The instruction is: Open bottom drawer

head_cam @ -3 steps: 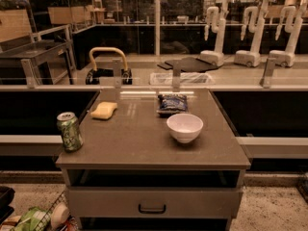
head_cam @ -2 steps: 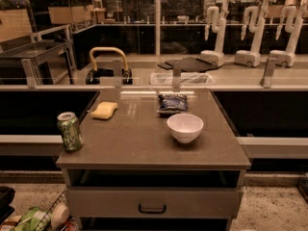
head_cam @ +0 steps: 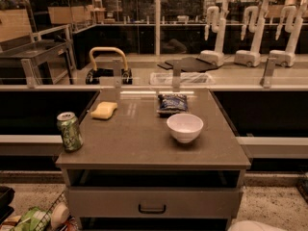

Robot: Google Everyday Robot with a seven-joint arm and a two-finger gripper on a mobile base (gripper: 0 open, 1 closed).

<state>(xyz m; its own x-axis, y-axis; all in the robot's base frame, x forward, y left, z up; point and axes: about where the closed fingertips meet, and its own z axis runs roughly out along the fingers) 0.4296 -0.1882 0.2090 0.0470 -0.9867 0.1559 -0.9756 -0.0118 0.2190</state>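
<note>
A grey cabinet table (head_cam: 144, 143) stands in the middle of the camera view. Under its top is a dark open gap, and below that a grey drawer front (head_cam: 96, 203) with a dark handle (head_cam: 151, 209). This drawer is shut. Anything lower is cut off by the bottom edge of the view. Only a pale rounded part of my right gripper shows at the bottom right corner.
On the table top are a green can (head_cam: 70, 131), a yellow sponge (head_cam: 104, 110), a blue chip bag (head_cam: 172, 103) and a white bowl (head_cam: 185, 127). A wire basket with items (head_cam: 36, 218) sits on the floor at the lower left. A railing (head_cam: 154, 87) runs behind.
</note>
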